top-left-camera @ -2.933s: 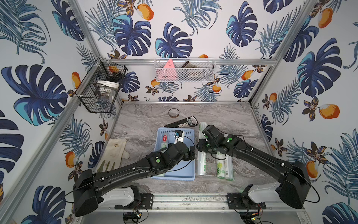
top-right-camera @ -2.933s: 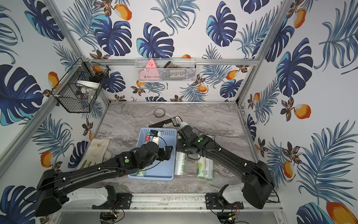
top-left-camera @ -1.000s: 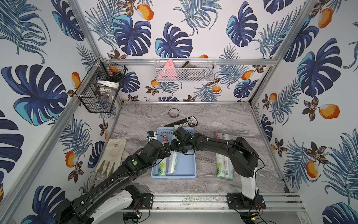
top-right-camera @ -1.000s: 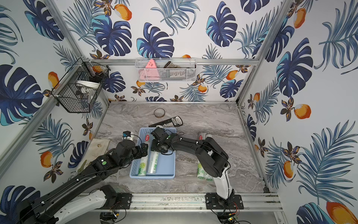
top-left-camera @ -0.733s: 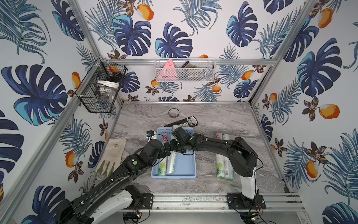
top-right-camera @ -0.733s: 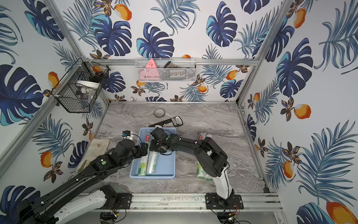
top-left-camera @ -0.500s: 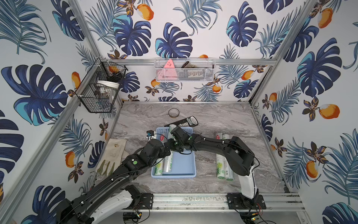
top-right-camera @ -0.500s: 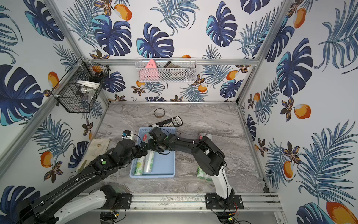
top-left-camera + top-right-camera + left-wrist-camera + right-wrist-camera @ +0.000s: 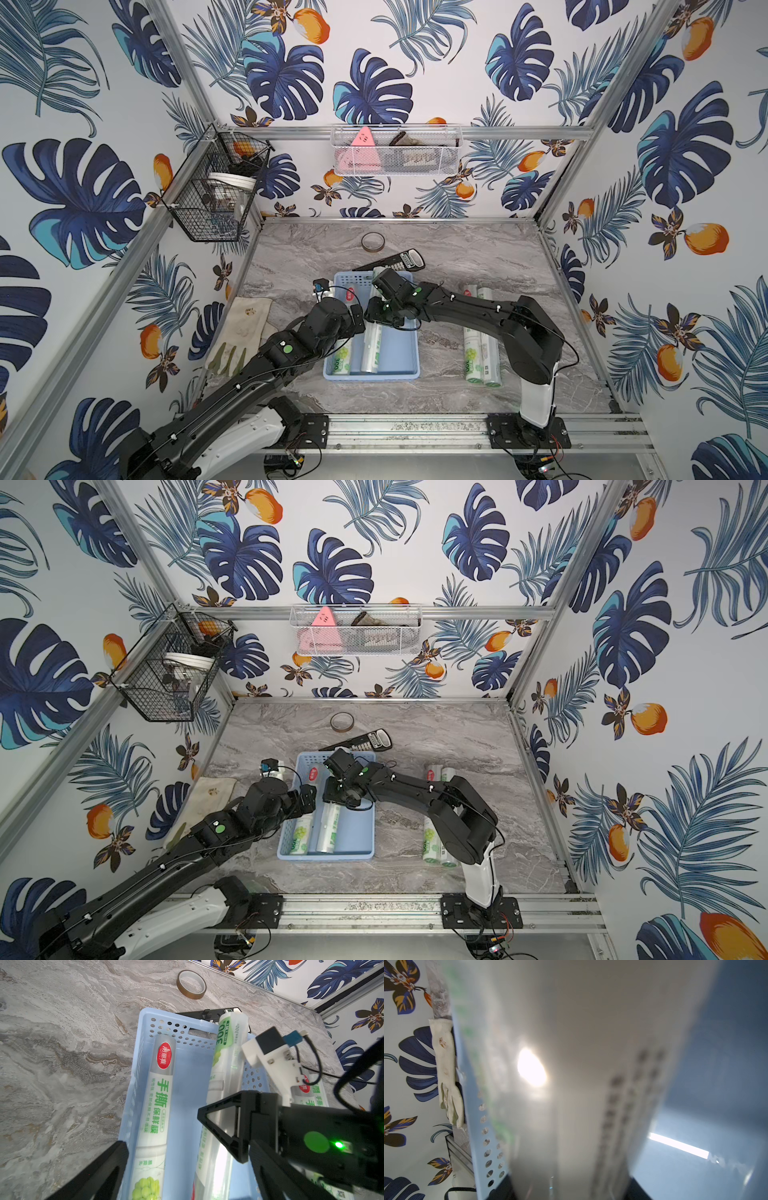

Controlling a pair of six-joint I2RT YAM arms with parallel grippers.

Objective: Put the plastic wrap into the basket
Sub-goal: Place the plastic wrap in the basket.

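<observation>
**Top views.** The light-blue basket [image 9: 372,377] sits mid-tabletop [image 9: 457,257].
- One roll of plastic wrap, the resting roll [image 9: 341,359], lies flat inside, along the wall on the left arm's side.
- The gripped roll [image 9: 371,349] lies next to it. The right pincer [image 9: 376,320] is clamped across it, and its far end reaches the basket's far rim.
- The left pincer [image 9: 357,318] hangs just beside that, holding nothing.
- The spare pair [image 9: 471,353] lies side by side on the tabletop, well off toward the right arm's base.
- Both top views show this layout.
- Reckoning: one roll is in, one is going in but not let go, and two are not begun. That is roughly halfway.

**Left wrist view.** The left pincer's jaws stand wide apart and empty.
- The resting roll [image 9: 160,1095] sits fully below the rim. It has a white label with green characters, a red oval logo and green grapes.
- The gripped roll [image 9: 226,1053] is tilted, with its "300" end propped over the perforated far wall.
- One of the right pincer's fingers [image 9: 241,1151] crosses its clear-film stretch.
- My judgement is that it needs sliding back or lowering before it sits inside.

**Right wrist view.** The gripped roll [image 9: 571,1064] fills the frame, blurred and pale, with a glare spot.
- The blue basket floor [image 9: 716,1064] shows on one side and the perforated wall on the other.
- The jaw tips are just visible at the bottom edge, on both sides of the roll.
</observation>
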